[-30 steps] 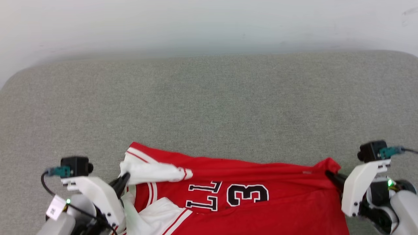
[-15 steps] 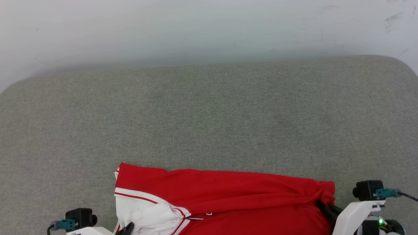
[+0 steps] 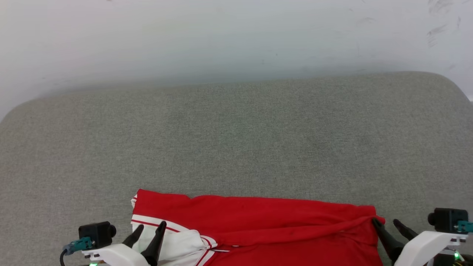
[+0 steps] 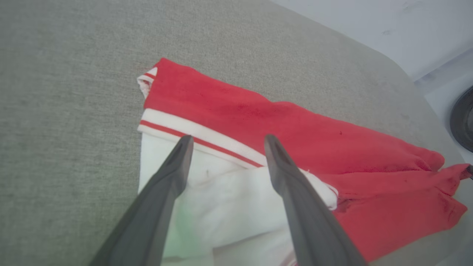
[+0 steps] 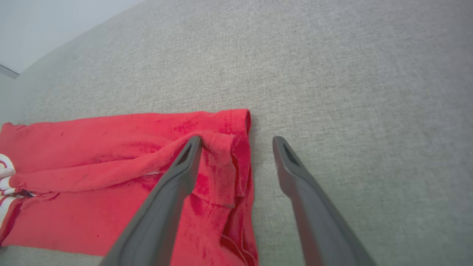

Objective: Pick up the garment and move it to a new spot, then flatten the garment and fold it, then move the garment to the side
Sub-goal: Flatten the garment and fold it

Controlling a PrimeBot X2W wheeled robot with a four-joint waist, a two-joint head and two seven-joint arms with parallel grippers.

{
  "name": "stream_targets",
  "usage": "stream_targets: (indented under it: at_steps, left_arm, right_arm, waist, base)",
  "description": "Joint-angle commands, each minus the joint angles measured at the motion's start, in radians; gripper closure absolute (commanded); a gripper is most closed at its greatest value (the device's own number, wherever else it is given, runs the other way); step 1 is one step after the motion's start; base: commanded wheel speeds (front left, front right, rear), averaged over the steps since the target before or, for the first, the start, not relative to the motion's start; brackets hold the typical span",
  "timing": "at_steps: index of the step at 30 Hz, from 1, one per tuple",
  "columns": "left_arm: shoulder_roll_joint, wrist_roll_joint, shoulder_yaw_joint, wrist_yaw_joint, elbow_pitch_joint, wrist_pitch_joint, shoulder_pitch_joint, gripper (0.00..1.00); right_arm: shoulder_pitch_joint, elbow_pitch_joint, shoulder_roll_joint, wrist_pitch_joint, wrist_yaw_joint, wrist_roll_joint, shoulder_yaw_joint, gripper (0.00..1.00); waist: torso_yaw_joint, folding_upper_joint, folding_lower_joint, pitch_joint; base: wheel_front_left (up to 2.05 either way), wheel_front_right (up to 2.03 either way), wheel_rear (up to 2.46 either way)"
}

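The garment (image 3: pixel 258 221) is a red shirt with a white sleeve and red-and-white trim, lying folded over on the grey padded surface (image 3: pixel 236 136) near its front edge. Its lettering is hidden. My left gripper (image 3: pixel 149 231) is open over the white sleeve (image 4: pixel 207 192) at the garment's left end, fingers (image 4: pixel 173 173) spread with nothing between them. My right gripper (image 3: pixel 388 223) is open at the garment's right corner (image 5: pixel 229 147); one finger (image 5: pixel 184 166) lies over the red cloth, the other over bare padding.
The grey padded surface stretches far beyond the garment toward a pale wall (image 3: pixel 236 37). Its rounded corners show at the far left and right. A dark round object (image 4: pixel 463 118) sits off the surface's edge in the left wrist view.
Both grippers have opened and let go of the garment, which now lies flat. The head camera has tilted up, so the garment sits lower in the picture.
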Motion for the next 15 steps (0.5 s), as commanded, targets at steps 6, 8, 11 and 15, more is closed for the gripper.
stream_targets:
  at_steps: [6,8,11,15]
  left_arm:
    - [-0.025,0.082,0.003,0.008,-0.026,-0.138,-0.048,0.00]
    - [-0.034,0.106,0.006,0.010,-0.029,-0.178,-0.060,0.00]
    - [-0.043,0.150,0.015,0.020,-0.033,-0.215,-0.073,0.00]
    - [-0.065,0.225,0.032,0.038,-0.057,-0.237,-0.084,0.00]
  right_arm:
    - [0.027,-0.071,-0.012,0.135,0.000,-0.011,-0.099,0.00]
    - [0.029,-0.096,-0.013,0.182,0.000,-0.025,-0.128,0.00]
    - [0.024,-0.125,-0.013,0.252,0.000,-0.039,-0.148,0.00]
    - [0.008,-0.141,-0.006,0.343,0.000,-0.051,-0.142,0.00]
  waist:
    - [0.015,-0.0001,0.0001,-0.010]
    - [0.021,-0.0001,0.0001,-0.010]
    - [0.031,-0.0001,0.0001,-0.008]
    - [0.054,-0.0001,0.0001,0.007]
  base:
    - [0.00,0.00,0.00]
    - [0.00,0.00,0.00]
    - [0.00,0.00,0.00]
    - [0.00,0.00,0.00]
